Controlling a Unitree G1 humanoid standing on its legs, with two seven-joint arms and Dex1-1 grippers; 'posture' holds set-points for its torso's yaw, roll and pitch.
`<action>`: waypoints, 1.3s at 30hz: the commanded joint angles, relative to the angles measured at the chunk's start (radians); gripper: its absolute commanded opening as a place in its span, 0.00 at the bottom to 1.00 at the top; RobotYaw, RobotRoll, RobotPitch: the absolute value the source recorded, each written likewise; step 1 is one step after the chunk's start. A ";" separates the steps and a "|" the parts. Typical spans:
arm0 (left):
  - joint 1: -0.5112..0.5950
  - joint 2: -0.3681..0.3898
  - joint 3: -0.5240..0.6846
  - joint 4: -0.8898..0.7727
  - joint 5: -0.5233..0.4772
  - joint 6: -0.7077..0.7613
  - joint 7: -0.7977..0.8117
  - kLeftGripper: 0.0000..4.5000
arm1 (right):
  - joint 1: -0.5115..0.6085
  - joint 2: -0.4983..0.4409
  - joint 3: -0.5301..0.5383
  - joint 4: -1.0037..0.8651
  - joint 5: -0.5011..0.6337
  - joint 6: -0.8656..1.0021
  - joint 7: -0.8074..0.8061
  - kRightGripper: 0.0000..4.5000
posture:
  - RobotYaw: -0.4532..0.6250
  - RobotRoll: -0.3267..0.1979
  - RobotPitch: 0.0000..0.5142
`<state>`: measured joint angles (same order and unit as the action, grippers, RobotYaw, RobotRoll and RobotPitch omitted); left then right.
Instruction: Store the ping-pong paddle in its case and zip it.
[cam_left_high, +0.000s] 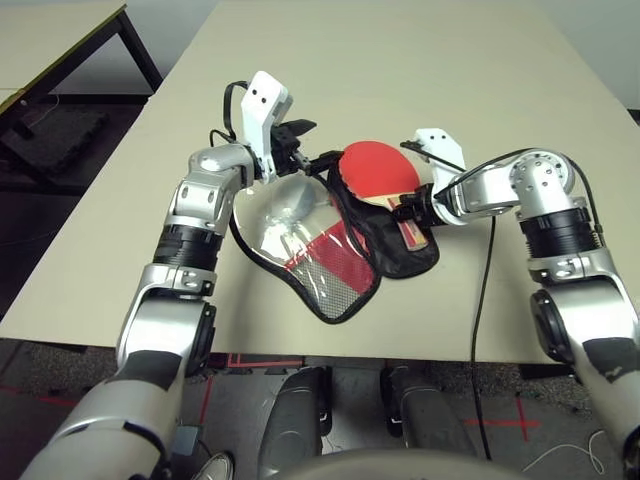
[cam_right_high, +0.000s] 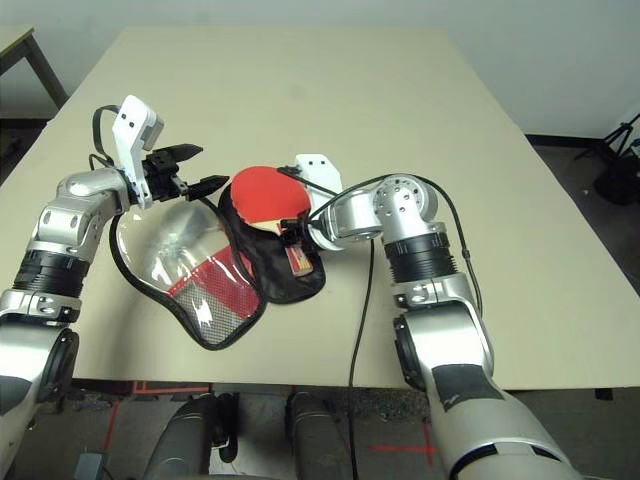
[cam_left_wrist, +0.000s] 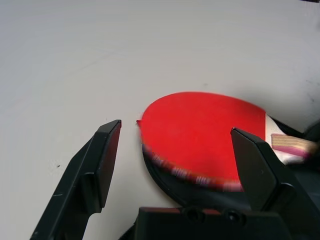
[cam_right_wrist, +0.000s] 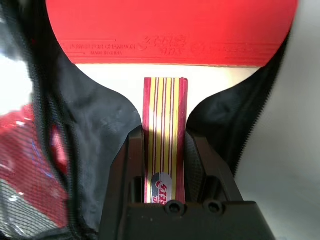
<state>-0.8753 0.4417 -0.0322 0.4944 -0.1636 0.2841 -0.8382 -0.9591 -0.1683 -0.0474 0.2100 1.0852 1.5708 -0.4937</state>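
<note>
**Desk:** What lay nearest the robot on the table (cam_left_high: 420, 60)?

**Photographer:** The case (cam_left_high: 330, 255), unzipped and spread flat. Its clear side, with the red panel and black mesh, was flopped toward the robot's left, and the black-lined half lay beside it.

**Desk:** And the ping-pong paddle (cam_left_high: 378, 172)?

**Photographer:** Just beyond, over the black lining. The right gripper (cam_right_wrist: 165, 155) was closed narrowly on the wooden handle, with the striped label showing between its fingers (cam_right_wrist: 122, 175). The red face pointed away from the robot and stuck out past the far rim of the case. I couldn't tell whether the blade rested on the lining or hung just above it.

**Desk:** The other arm?

**Photographer:** The left gripper (cam_right_high: 185, 170) hovered near the far edge of the clear flap, holding nothing. Its fingers (cam_left_wrist: 100, 160) stood wide apart and pointed across at the paddle's red face.

**Desk:** How far along would you call it?

**Photographer:** Roughly the first third, by my reading. The case was open and the paddle had been brought to it, but it wasn't seated. The head overhung the rim and the handle was in the robot's grasp. What remained was to settle the blade into the lined half, let go, fold the clear flap over and run the zip around the black-piped edge. No zipping had begun.
</note>
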 joint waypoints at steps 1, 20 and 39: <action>-0.020 -0.016 -0.004 0.026 0.004 -0.020 -0.002 1.00 | 0.042 0.182 -0.062 -0.175 0.038 0.044 -0.205 0.25 | 0.35 0.62 0.28; -0.065 -0.044 -0.018 0.114 0.018 -0.075 -0.025 1.00 | 0.139 0.164 -0.105 -0.261 0.378 0.044 -0.591 0.25 | 0.30 0.62 0.26; -0.083 -0.047 -0.016 0.152 0.024 -0.108 -0.032 1.00 | 0.106 -0.188 0.342 -0.232 0.887 -0.367 -0.696 0.25 | 0.32 0.62 0.24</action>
<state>-0.9741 0.3903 -0.0432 0.6529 -0.1511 0.1739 -0.8661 -0.8318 -0.3555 0.2698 -0.0178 1.9566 1.2266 -1.2062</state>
